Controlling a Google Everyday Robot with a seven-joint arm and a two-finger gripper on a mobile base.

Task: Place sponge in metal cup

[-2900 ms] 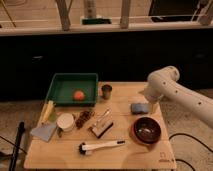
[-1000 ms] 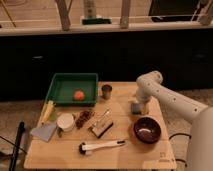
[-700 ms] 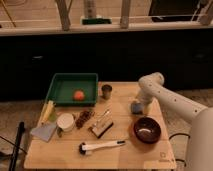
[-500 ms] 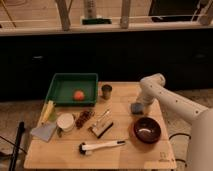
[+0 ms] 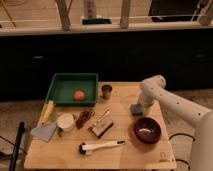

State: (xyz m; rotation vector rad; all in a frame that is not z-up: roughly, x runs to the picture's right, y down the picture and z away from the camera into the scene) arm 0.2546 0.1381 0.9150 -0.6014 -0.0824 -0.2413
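Gripper (image 5: pixel 142 103), right of centre, at the small blue-grey rectangular sponge (image 5: pixel 136 109), grip state can't tell; looks light, squashy, non-slip, so I'd pinch across its middle.

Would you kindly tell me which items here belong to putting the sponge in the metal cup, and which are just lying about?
For the job: sponge, metal cup, gripper close by the sponge.
Lying about: green tray, round orange object in it, white cup, dark red bowl, white-handled brush, pale cloth.
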